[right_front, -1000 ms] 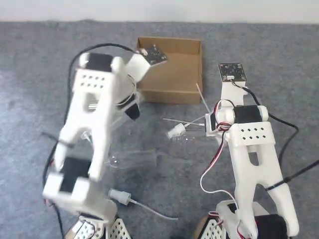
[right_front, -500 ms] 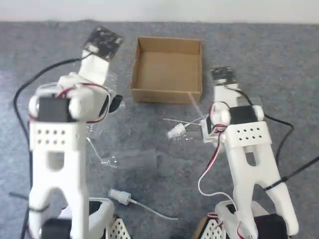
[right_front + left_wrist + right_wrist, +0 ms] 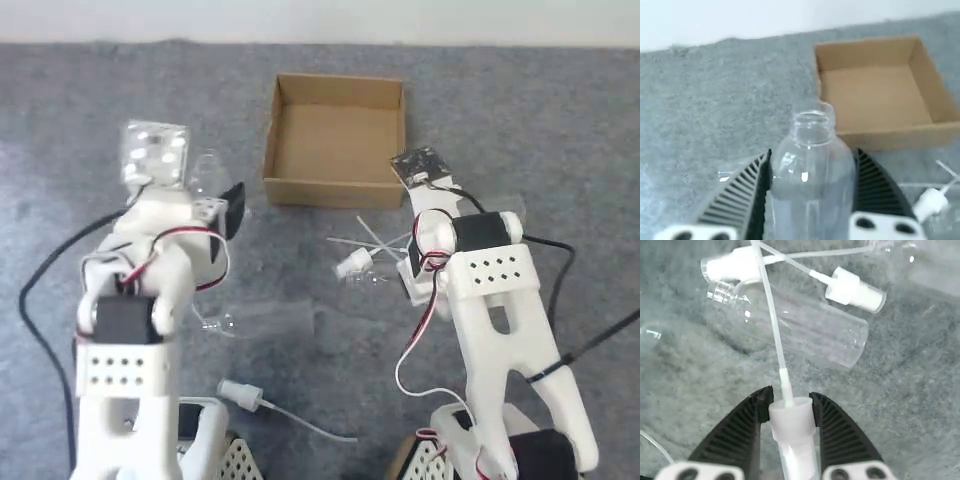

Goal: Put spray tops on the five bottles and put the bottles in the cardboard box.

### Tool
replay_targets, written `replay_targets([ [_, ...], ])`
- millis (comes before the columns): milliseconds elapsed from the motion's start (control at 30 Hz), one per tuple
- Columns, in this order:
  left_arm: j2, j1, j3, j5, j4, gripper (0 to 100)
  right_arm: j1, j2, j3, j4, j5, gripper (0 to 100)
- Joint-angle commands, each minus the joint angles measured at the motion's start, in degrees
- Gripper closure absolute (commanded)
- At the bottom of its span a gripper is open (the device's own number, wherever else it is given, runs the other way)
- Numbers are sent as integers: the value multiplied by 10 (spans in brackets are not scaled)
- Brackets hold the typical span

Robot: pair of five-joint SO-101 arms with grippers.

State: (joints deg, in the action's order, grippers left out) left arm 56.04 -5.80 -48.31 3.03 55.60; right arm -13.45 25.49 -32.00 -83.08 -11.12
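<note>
My left gripper (image 3: 812, 156) is shut on a clear bottle (image 3: 810, 165) with no top on its neck, held upright. In the high view this left gripper (image 3: 216, 196) and the bottle (image 3: 206, 170) hang left of the cardboard box (image 3: 284, 190), whose left wall (image 3: 890, 137) lies just to the right of the bottle. My right gripper (image 3: 790, 399) is shut on a white spray top (image 3: 792, 422), its thin tube pointing away over a clear bottle (image 3: 800, 325) lying on the carpet. In the high view the right gripper (image 3: 405, 262) sits just in front of the box.
Two loose spray tops (image 3: 855, 290) (image 3: 732, 265) lie beyond the lying bottle. Another clear bottle (image 3: 265, 320) lies between the arms, and a spray top (image 3: 240, 392) with its long tube lies near the arm bases. Grey carpet covers the table.
The left arm swung from over the box's left corner out to the left and drew back with the bottle. The right gripper turned slightly left with the spray top.
</note>
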Motion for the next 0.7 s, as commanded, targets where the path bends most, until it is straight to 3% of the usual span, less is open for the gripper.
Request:
replay_targets([
  [0, 49, -22, -34, 55, -59, 855, -6, 16, 8, -2, -27, 988],
  [100, 74, -33, -81, 80, -93, 855, -29, -11, 8, 7, -11, 987],
  [167, 88, -33, -109, 83, -110, 855, -52, -42, 8, 26, 41, 954],
  [333, 127, -33, -151, 83, -117, 855, -127, -104, 8, 80, 273, 794],
  [467, 160, -33, -177, 82, -118, 855, -164, -108, 8, 97, 419, 772],
  [567, 185, -35, -194, 81, -117, 855, -164, -91, 8, 94, 423, 772],
  [667, 208, -58, -205, 82, -117, 855, -155, -49, 7, 73, 377, 772],
])
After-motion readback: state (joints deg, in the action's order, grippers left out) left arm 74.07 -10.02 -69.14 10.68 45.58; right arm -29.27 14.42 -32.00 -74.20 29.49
